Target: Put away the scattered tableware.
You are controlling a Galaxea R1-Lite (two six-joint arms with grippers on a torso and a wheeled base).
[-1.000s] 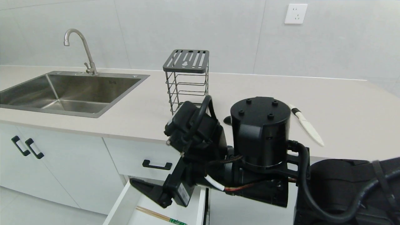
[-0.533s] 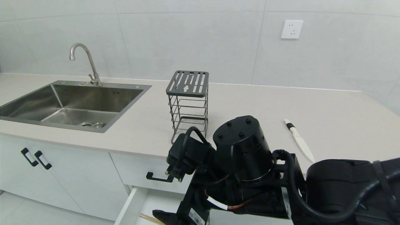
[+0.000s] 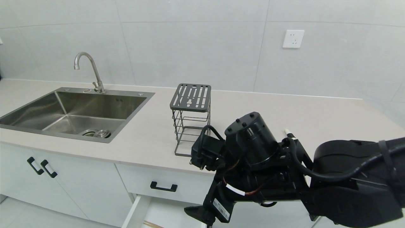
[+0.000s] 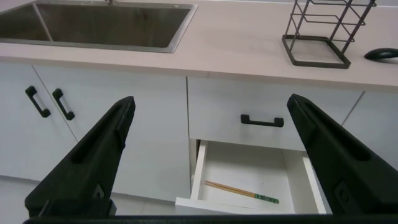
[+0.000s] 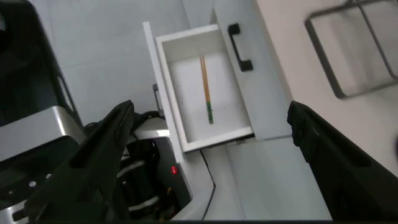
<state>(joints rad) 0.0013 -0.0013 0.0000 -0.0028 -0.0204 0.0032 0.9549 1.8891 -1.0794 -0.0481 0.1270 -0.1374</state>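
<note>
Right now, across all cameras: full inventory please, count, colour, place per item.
sink: 1, steel, counter left
faucet: 1, steel, behind sink
wire rack: 1, dark grey, mid-counter
knife: 1, white, black band, counter right, mostly hidden
dark object: 1, black, counter beside wire rack, unidentified
open drawer: 1, white, below shut drawer
chopsticks: count unclear, wood, green ends, in open drawer
cabinet handles: 2, black, under sink
socket: 1, white, wall
left gripper: black, open, facing the drawers
right gripper: black, open, over open drawer
</note>
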